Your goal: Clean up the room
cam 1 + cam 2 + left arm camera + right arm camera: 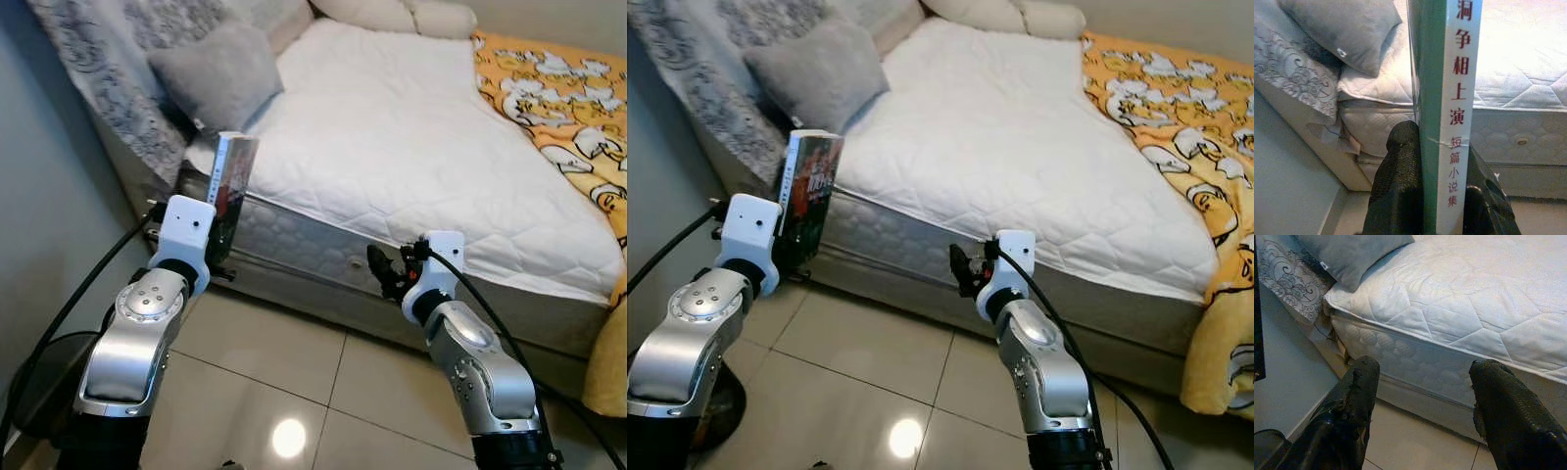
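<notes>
A book (231, 176) with a white spine and red Chinese lettering stands upright in my left gripper (1442, 176), whose black fingers (1398, 191) are shut on its lower part. It is held in front of the bed's near left corner, above the tiled floor. My right gripper (1422, 401) is open and holds nothing, its fingers (1354, 396) wide apart. It hovers low beside the mattress's side (323, 245), near the middle of the bed's edge.
The bed (411, 137) has a white quilted mattress, a grey cushion (220, 73) at its head end and a yellow patterned blanket (563, 108) along the right. A grey wall (49, 215) rises on the left. Glossy tiles (294, 392) lie underfoot.
</notes>
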